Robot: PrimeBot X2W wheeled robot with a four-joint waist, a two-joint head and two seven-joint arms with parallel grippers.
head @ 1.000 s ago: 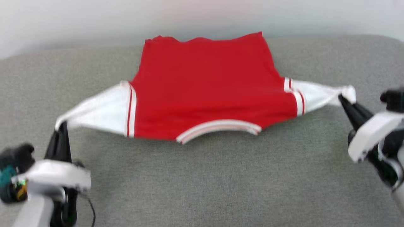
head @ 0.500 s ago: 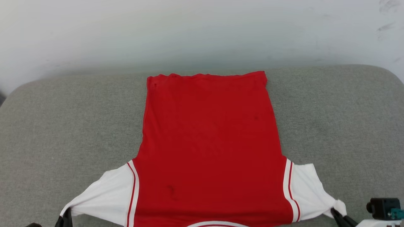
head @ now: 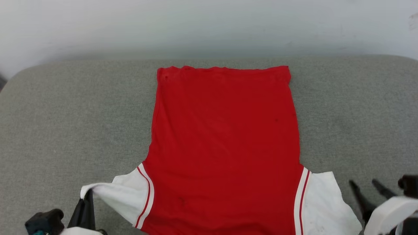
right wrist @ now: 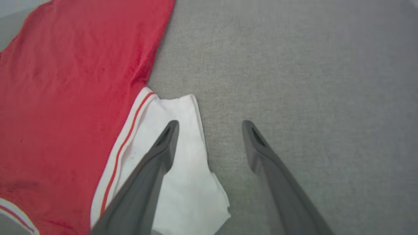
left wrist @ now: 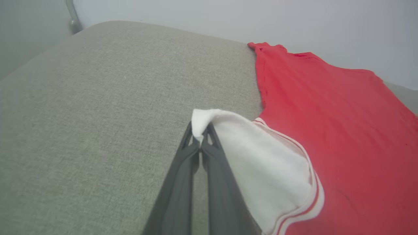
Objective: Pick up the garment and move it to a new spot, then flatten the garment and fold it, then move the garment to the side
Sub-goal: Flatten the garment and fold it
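A grey padded surface [head: 65, 114] of coarse woven cloth, with rounded corners, runs ahead of both grippers to a plain pale wall [head: 209, 26]. The garment [head: 225, 137], a red jersey shirt, lies flat and plain side up between the two grippers. Its long smooth body stretches away from them, and its slightly wavy hem is at the far end.

The left sleeve [head: 124, 195] is white and edged with red and white stripes at the shoulder seam. It is drawn outward into a raised peak. The left gripper [left wrist: 200, 130] has its dark fingers pressed together on the tip of that peak. In the left wrist view the pinched cloth folds over the fingertips like a small hood, and a pale curved tube [left wrist: 72, 18] stands by the wall at the far corner.

The right sleeve [head: 326, 205] lies slack and flat, with a ragged outer edge. The right gripper [right wrist: 210, 125] stands just beside it with its tapered fingers spread wide. In the right wrist view one finger is over the white sleeve and the other over bare grey weave. Whether either touches cannot be told. That view also catches a strip of white trim with a red stripe [right wrist: 14, 213] near its lower left corner.
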